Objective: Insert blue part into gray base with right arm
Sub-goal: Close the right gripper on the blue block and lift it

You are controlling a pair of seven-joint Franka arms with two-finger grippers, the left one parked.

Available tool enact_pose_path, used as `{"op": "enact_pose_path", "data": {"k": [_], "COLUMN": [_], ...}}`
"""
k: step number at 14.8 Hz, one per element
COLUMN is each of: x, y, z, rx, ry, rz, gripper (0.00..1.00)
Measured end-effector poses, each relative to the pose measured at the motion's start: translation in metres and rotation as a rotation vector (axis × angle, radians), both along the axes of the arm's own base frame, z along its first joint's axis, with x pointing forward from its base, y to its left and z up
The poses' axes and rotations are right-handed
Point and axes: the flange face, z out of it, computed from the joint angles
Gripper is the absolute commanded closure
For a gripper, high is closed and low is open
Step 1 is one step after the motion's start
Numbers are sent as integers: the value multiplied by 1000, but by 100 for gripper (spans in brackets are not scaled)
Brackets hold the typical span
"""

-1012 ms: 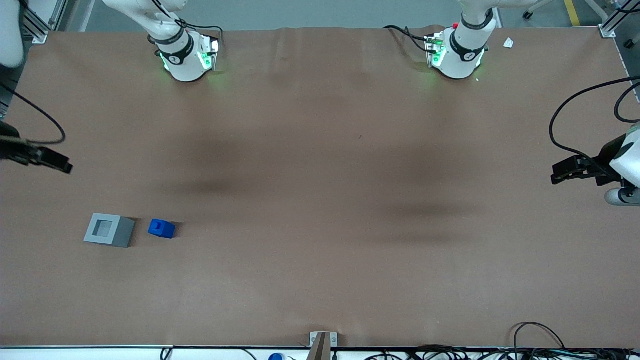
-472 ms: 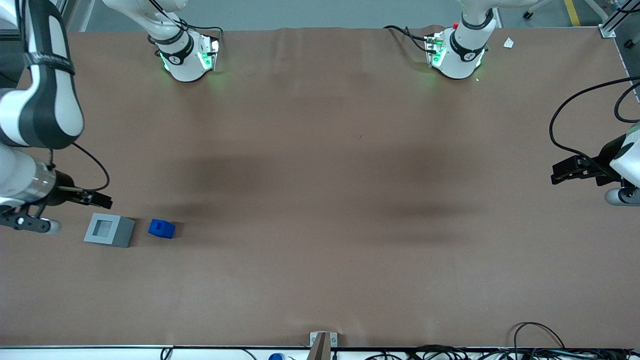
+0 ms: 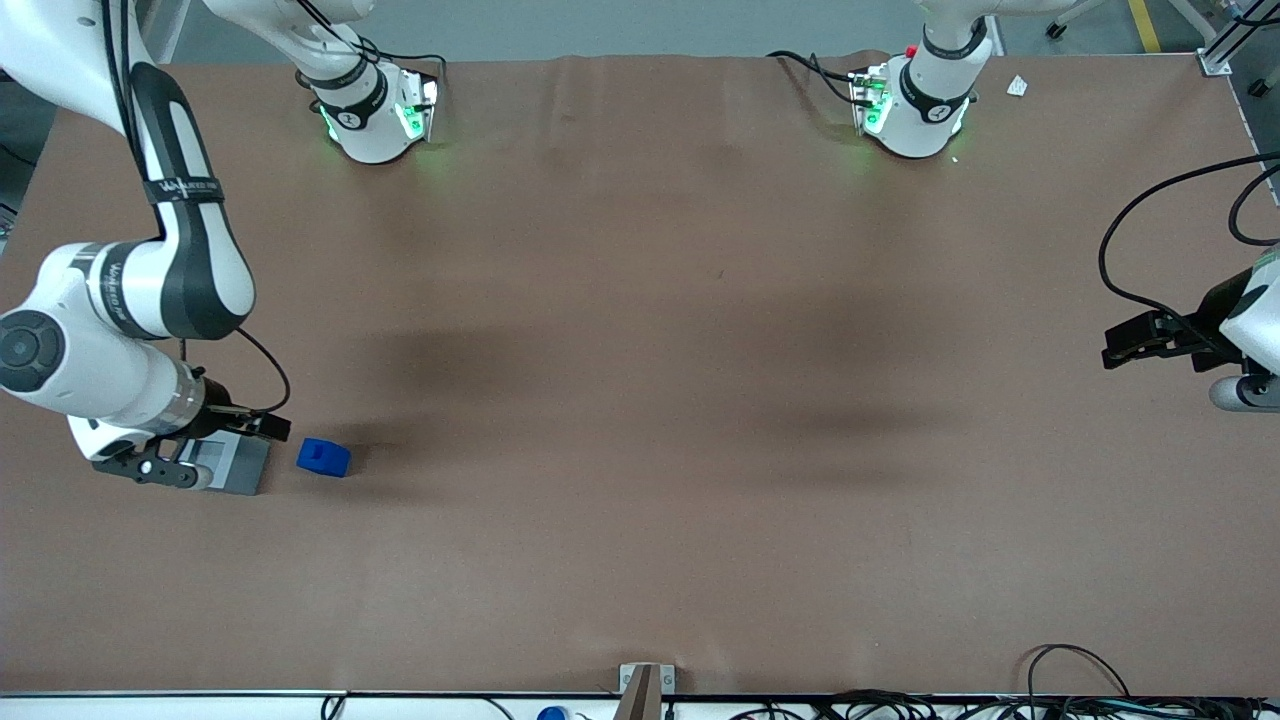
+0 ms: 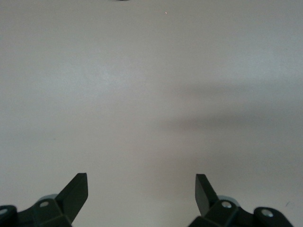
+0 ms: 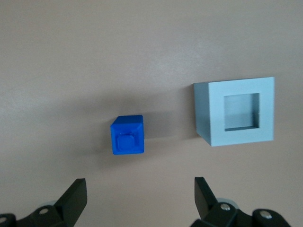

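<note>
The blue part (image 3: 323, 457) is a small bright-blue block lying on the brown table toward the working arm's end, close beside the gray base (image 3: 243, 468). The right arm (image 3: 150, 290) reaches over the base and its wrist covers part of it in the front view. My gripper (image 3: 264, 425) hangs above the base's edge, short of the blue part. In the right wrist view the blue part (image 5: 127, 135) and the gray base (image 5: 235, 111), with its square recess showing, sit apart. The gripper (image 5: 140, 189) is open and holds nothing.
Two white robot pedestals (image 3: 375, 110) (image 3: 915, 105) stand far from the front camera. Black cables (image 3: 1150, 230) loop at the parked arm's end. A small metal bracket (image 3: 645, 680) sits at the table's near edge. A white scrap (image 3: 1017, 86) lies near one pedestal.
The right arm has swung in from the table's end toward the two blocks and now hangs over the gray base, covering part of it. Neither block has moved.
</note>
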Motion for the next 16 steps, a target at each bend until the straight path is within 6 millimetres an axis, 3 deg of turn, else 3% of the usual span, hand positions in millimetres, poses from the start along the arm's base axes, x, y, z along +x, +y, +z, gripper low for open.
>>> {"op": "enact_pose_path", "data": {"k": [4, 11, 16], "x": [8, 13, 12], "y": [8, 18, 17], "z": [-20, -84, -99], "rx": [2, 3, 1], "ry": [-35, -25, -4], "rz": [1, 15, 13], "gripper": [0, 0, 0]}}
